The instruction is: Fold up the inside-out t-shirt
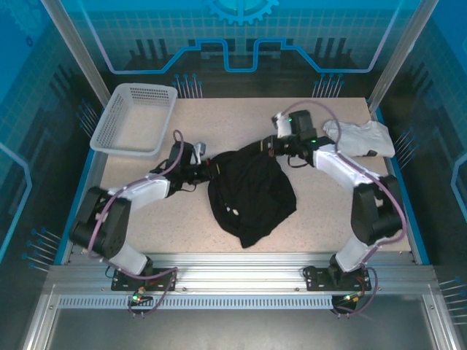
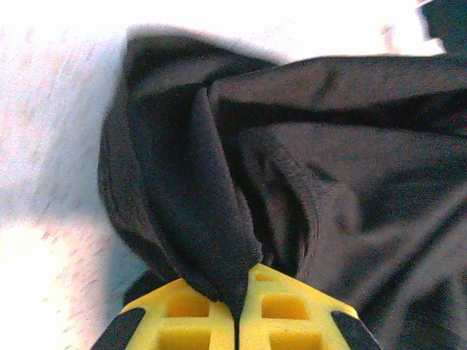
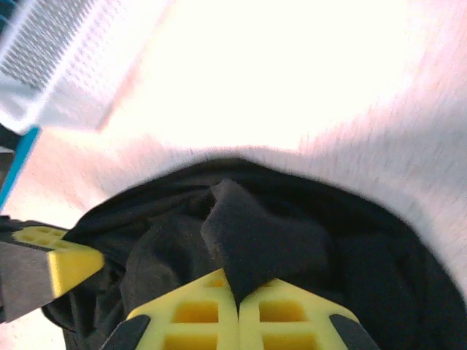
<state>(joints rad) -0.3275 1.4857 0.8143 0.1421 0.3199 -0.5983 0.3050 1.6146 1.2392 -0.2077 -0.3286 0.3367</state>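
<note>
The black inside-out t-shirt (image 1: 252,193) is held up by both grippers over the middle of the table, a small pale label showing on its lower left part. My left gripper (image 1: 206,172) is at its upper left edge. In the left wrist view its yellow fingers (image 2: 266,306) are shut on a fold of the t-shirt (image 2: 219,219). My right gripper (image 1: 271,149) is at the upper right edge. Its yellow fingers (image 3: 211,310) are shut on a corner of the t-shirt (image 3: 255,240). The left gripper's yellow finger (image 3: 62,259) shows at the left of the right wrist view.
A pale mesh basket (image 1: 135,119) stands at the back left, its mesh corner (image 3: 55,65) in the right wrist view. A white folded garment (image 1: 361,137) lies at the back right beside the right arm. Bare table (image 1: 328,211) lies in front of the t-shirt.
</note>
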